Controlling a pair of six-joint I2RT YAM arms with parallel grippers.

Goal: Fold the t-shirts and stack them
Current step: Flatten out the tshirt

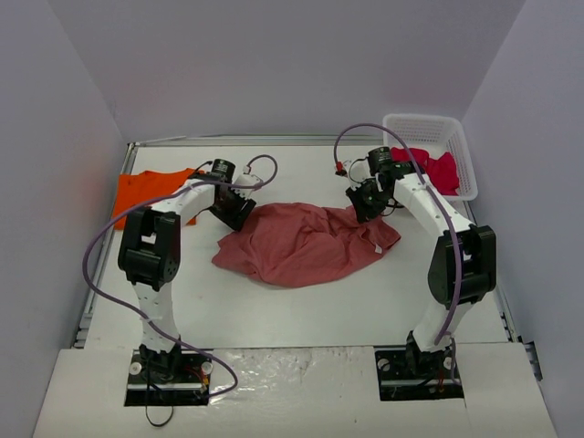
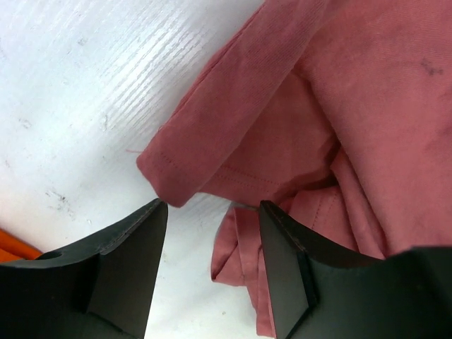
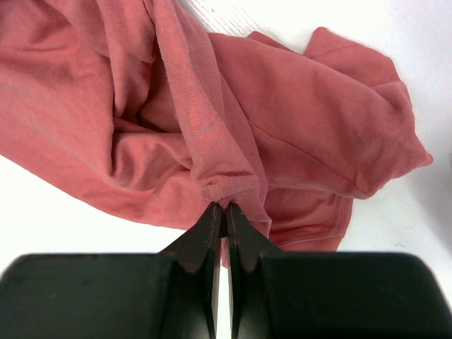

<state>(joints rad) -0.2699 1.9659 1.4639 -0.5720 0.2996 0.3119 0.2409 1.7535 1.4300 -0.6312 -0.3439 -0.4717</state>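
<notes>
Three: orange tee (image 1: 146, 190), crimson tee (image 1: 441, 170), brick-red tee (image 1: 306, 243) pinched in right tool (image 3: 226, 207) | left tool (image 2: 212, 206) spread

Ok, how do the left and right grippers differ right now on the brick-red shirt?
The left gripper is open, its fingers apart beside a sleeve hem of the brick-red t-shirt. The right gripper is shut, pinching a bunched fold of it. In the top view the left one sits at the shirt's left end, the right one at its right end. Only the left is down; the right is raised.
</notes>
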